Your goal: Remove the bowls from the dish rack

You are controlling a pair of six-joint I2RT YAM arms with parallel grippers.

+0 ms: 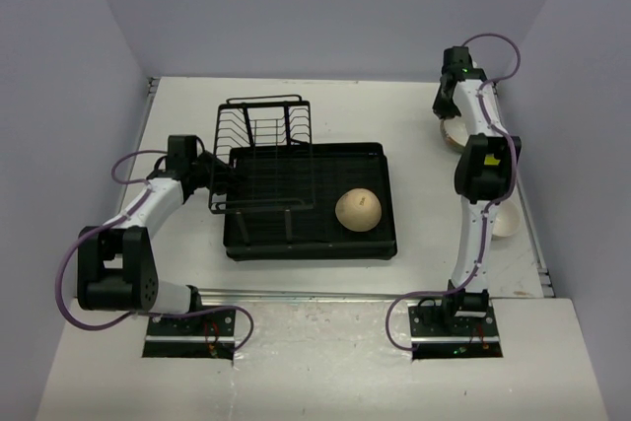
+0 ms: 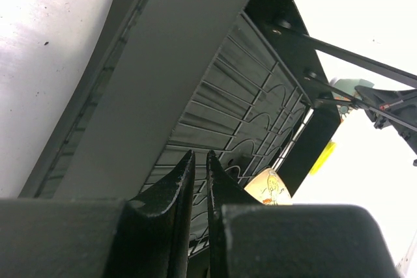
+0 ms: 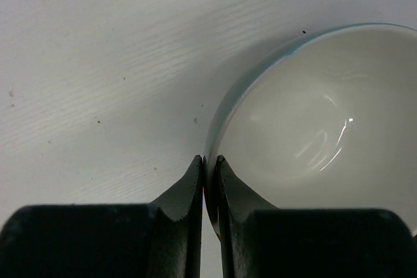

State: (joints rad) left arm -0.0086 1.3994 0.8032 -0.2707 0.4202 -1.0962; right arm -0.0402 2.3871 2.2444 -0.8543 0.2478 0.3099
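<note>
Teal-skinned, white-lined bowl (image 3: 313, 141): at the far right of the counter (image 3: 98, 63), well apart from the dish rack (image 1: 306, 248), its rim clamped between the fingers of the right pincer (image 3: 210, 168), one inside, one outside. Large beige bowl (image 1: 358, 211): the only bowl seen in the rack, mouth down at the tray's right end. Left pincer (image 2: 199, 170): at the rack's left edge, fingers drawn almost together, nothing visible between them. Step in hand, by judgement: setting the teal bowl down. This is best done by parting the fingers only once the foot sits flat, then lifting straight up so the inner finger neither drags the rim nor tips the bowl. Obscured: the teal bowl's right side is cut off in the wrist view and lies mostly under the arm from above, so contact with the counter is uncertain; a cream bowl (image 1: 505, 225) near the right edge is half hidden behind the right arm; the remaining bowls are not in view.
</note>
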